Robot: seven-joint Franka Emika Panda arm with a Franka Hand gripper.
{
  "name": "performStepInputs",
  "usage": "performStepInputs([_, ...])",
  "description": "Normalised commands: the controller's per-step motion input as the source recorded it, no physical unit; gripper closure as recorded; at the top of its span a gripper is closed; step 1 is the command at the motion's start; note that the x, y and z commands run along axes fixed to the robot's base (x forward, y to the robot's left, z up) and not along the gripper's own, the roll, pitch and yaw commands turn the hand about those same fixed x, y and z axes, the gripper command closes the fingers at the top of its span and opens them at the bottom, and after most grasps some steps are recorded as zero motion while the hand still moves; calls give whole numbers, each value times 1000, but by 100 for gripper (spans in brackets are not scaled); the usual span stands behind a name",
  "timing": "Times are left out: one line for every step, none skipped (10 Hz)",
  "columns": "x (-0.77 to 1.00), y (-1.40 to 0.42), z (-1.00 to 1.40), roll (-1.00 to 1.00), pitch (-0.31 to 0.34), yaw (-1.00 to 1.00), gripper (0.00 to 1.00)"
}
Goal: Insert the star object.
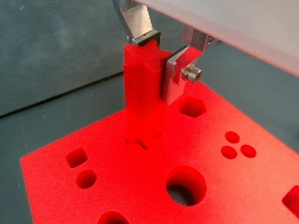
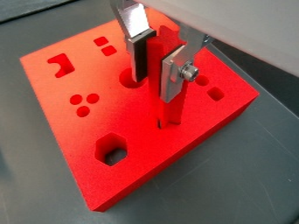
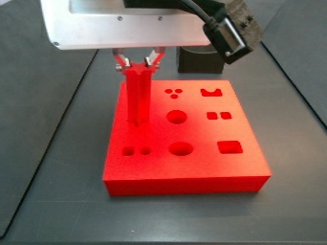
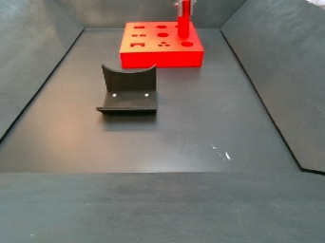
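Star object point(image 1: 142, 92) stands upright, lower end meeting the top face of the red block point(image 1: 222, 179), right at a small hole there; can't tell how far in it sits. Same in a wrist view from the opposite side: peg point(image 2: 172, 87) vertical, base down near the block's edge. The tool point(image 1: 163, 54) is clamped on the peg's upper part, 2 silver fingers point(image 2: 179, 72) pressed flat against opposite sides, dark pads tight on the red.

In a side view the peg point(image 3: 137, 94) rises from the block's point(image 3: 205, 167) back-left area, w/ the tool point(image 3: 138, 63) pinching its top under the white wrist housing. Block face shows round holes, a hexagon, a square, a cluster of 3 small dots & more shaped cut-outs, all apart from the peg.

Wide side view: block point(image 4: 152, 49) sits at the far end of the dark surface point(image 4: 191, 123), peg point(image 4: 184, 19) sticking up at its right side. Fixture point(image 4: 128, 90) stands well apart from the block, nearer the camera, curved dark grey.
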Motion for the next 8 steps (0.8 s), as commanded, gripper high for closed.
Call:
performStepInputs([120, 0, -163, -113, 0, 0, 100])
performStepInputs([0, 0, -60, 0, 0, 0, 100])
performStepInputs([0, 0, -157, -30, -3, 0, 100])
performStepInputs([0, -37, -946, 0, -160, -14, 100])
performStepInputs([0, -40, -937, 9, -164, -60, 100])
performStepInputs([0, -40, -949, 87, -136, -160, 100])
performStepInputs([97, 0, -814, 69, -154, -451, 100])
performStepInputs([306, 200, -586, -110, -210, -574, 100])
